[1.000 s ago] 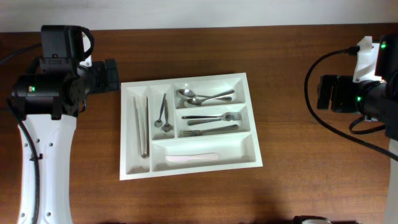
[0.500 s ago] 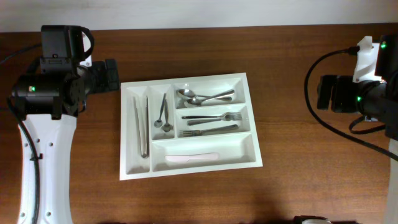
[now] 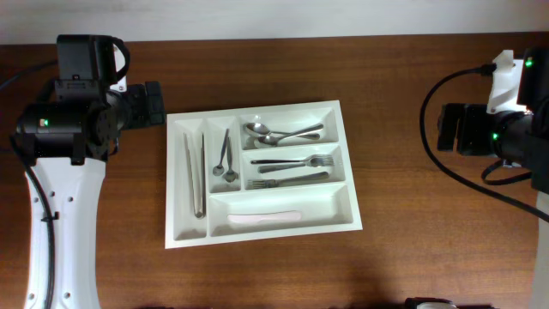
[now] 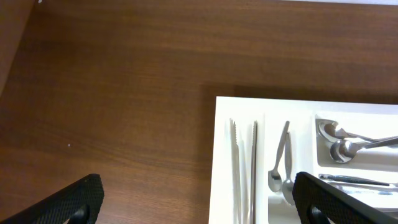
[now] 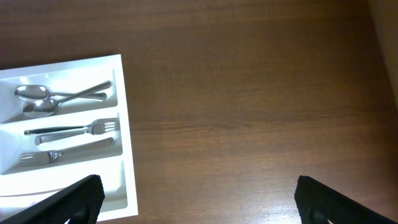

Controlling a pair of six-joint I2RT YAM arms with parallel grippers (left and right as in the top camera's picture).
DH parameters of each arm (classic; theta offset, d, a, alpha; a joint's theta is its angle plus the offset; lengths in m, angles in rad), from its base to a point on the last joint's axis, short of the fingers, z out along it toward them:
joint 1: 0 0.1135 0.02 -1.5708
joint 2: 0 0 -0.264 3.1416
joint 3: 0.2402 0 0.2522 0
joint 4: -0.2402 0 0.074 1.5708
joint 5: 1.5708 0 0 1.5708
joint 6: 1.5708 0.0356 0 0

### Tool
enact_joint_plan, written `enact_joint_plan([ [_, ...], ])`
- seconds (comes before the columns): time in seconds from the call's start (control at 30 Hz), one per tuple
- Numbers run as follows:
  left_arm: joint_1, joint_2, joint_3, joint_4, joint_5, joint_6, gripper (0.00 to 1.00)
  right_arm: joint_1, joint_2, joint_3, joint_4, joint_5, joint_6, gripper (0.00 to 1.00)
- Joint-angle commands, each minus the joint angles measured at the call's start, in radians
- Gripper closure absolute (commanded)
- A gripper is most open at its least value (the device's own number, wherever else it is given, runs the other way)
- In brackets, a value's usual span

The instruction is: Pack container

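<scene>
You have the white cutlery tray [image 3: 266, 233] sitting at the middle of the overhead frame on the brown bench [image 3: 403, 69], turned slightly off square to the bench edge. In its long compartment at the left of the frame lie the tongs [image 3: 196, 176], running top to bottom. The narrow compartment just beside them holds two small spoons [image 3: 226, 159]. At the upper right of the tray, two larger spoons [image 3: 279, 133] lie together with their bowls toward the left. The compartment below them holds two forks [image 3: 296, 161] and a third long-handled piece between them, which is too small to name for certain. A white knife [image 3: 266, 217] lies alone in the wide compartment along the bottom. Your left gripper [image 4: 199, 202] has its fingers spread wide, one in each lower corner of the left wrist view, and holds nothing. It is above bare bench off the tray's upper left corner. Your right gripper [image 5: 199, 202] is likewise spread wide and holding nothing. It is well apart from the tray, near the right edge of the overhead frame, and only the tray's right-hand compartments show at the left of its wrist view.
</scene>
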Motion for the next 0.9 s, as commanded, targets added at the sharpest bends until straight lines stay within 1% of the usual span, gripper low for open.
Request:
enact_joint_plan([
  [0.0,0.003,-0.008,0.021,-0.002,-0.004,-0.003,0.01,-0.008,0.001,-0.003,0.003,0.002,0.012,0.01],
  [0.63,0.003,-0.008,0.021,-0.002,-0.004,-0.003,0.01,-0.008,0.0,-0.003,0.01,0.002,0.012,0.01],
  [0.7,0.003,-0.008,0.021,-0.002,-0.004,-0.003,0.01,-0.008,-0.003,-0.004,0.044,0.001,0.012,0.01],
  [0.87,0.003,-0.008,0.021,-0.002,-0.004,-0.003,0.01,-0.008,-0.037,-0.023,0.19,-0.018,0.013,0.01],
])
